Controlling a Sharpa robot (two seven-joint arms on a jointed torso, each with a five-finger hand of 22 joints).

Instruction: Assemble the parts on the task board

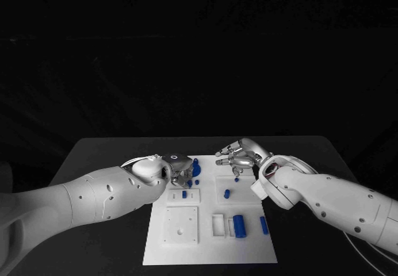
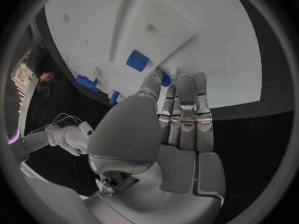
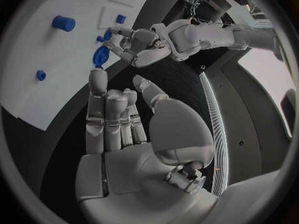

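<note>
Two white arms here, smooth rounded shells dotted with small dark screw holes, each ending in a silver many-fingered hand. The left hand carries a black wrist patch with a small pale ring mark. The right hand has metallic segmented fingers, and thin pale cables trail by its forearm.

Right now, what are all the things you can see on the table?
Table: one, black, under everything.
Task board: one, white, middle of the table.
Cylinder part: one, blue, lying in a slot near the board's front.
Bar part: one, blue, just right of the cylinder.
Other small parts: several, blue, on the board's far half between the hands; exact count unclear.
Left hand: silver, over the board's far left corner, by a blue piece.
Right hand: silver, fingers apart, holding nothing, above the board's far edge.
</note>
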